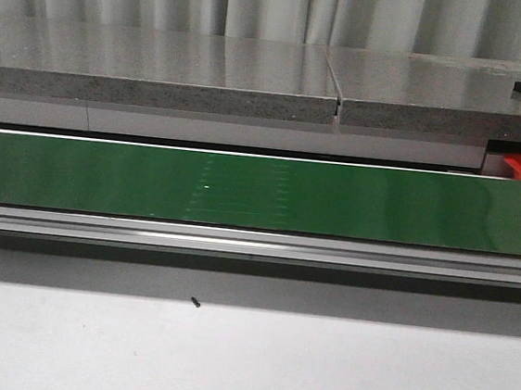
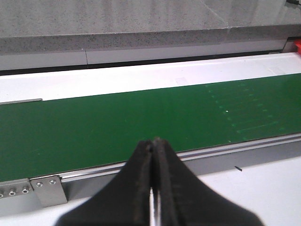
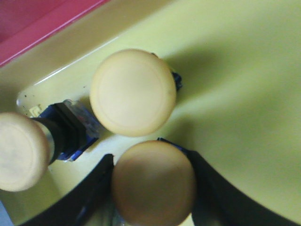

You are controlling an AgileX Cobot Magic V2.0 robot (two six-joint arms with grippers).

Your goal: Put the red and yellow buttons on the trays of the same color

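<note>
The right gripper holds a yellow button cap-up between its fingers, directly over the yellow tray, touching or just beside a second yellow button. The left gripper is closed and empty in front of the green conveyor belt.

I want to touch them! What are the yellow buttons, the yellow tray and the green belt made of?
The yellow buttons look like smooth, matte plastic: rounded caps with an even colour. The yellow tray seems glossy plastic, with soft reflections on it. The green belt looks like rubbery sheet with a dull sheen, though that is less certain.
</note>
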